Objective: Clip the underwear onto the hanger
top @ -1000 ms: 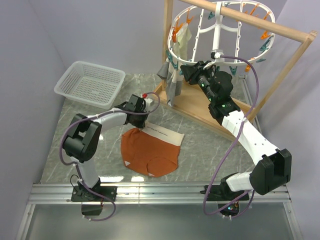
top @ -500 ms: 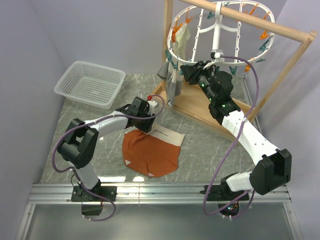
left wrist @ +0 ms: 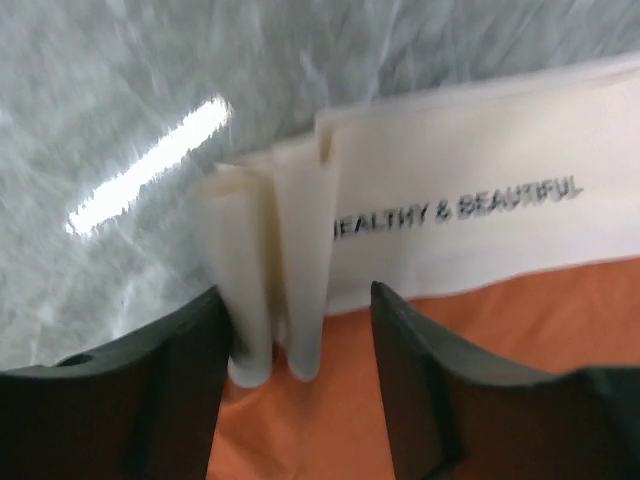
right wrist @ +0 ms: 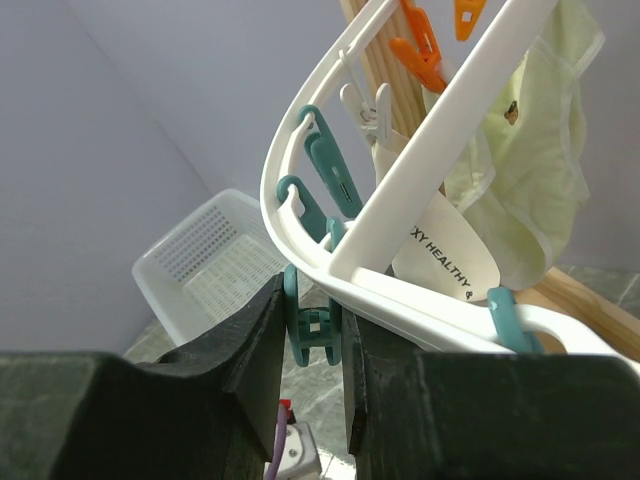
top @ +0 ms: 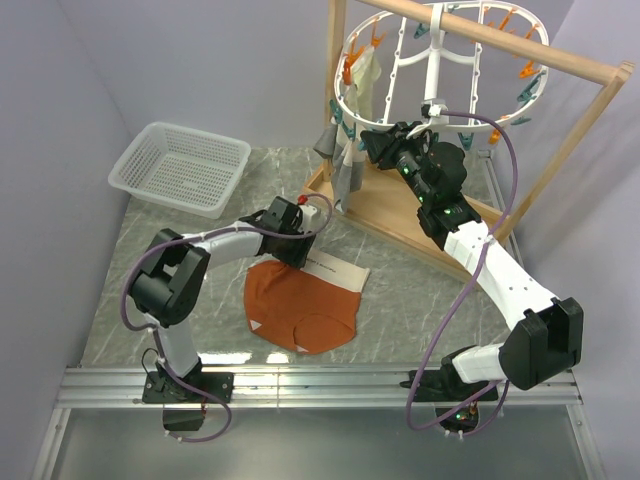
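The left arm folds at its elbow over the table's (top: 200,300) left side, its forearm running right and its wrist tipped down. The left gripper (top: 299,254) (left wrist: 300,340) sits low at the left end of the waistband (top: 335,270) (left wrist: 480,200). Its jaws stand apart around a bunched fold of the cream band. One finger seems to touch the fold, though blur leaves that unsure.

The underwear (top: 300,305) (left wrist: 500,380) lies flat on the table between the arm bases and the wooden frame (top: 520,45).

The right arm stretches up and left from its base. The right gripper (top: 372,143) (right wrist: 315,320) is clamped on a teal clip (right wrist: 312,325) hanging under the hanger's (top: 433,75) (right wrist: 440,130) rim.
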Tool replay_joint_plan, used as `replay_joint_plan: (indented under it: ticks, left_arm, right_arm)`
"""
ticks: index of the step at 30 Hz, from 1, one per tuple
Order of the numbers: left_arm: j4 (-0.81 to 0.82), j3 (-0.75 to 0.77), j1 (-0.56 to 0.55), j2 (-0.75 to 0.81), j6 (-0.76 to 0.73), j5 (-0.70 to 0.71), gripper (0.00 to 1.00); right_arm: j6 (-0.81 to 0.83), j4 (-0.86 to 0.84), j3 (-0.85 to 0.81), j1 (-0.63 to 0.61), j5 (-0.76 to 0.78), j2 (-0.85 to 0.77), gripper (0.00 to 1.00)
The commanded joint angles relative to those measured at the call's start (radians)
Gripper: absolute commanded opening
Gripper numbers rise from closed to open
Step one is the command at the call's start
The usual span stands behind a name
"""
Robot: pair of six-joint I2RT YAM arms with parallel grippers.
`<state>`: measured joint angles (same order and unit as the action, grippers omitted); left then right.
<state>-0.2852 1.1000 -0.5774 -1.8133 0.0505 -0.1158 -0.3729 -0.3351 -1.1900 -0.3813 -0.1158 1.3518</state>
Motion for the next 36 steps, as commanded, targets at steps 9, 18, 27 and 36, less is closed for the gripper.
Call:
replay_joint_plan:
  ticks: [9, 18, 27, 36]
  left_arm:
    - [0.366, -0.107, -0.001, 0.113, -0.099, -0.022, 0.01]
    - [0.875, -0.180, -0.013, 0.193, -0.227, -0.169, 0.00]
    - [1.003, -0.072, -0.044, 0.173, -0.244, -0.202, 0.00]
    - [1.014, -0.034, -0.101, 0.218, -0.262, -0.240, 0.00]
  right_arm:
    - [0.005, -0.028, -0.028, 0.015, 0.010, -0.020, 0.00]
    - [-0.014, -0.019, -0.028, 0.015, -0.001, -0.022, 0.00]
    - [-0.035, -0.019, -0.023, 0.015, -0.030, -0.019, 0.00]
    - [-0.046, -0.025, -0.023, 0.016, -0.042, -0.017, 0.00]
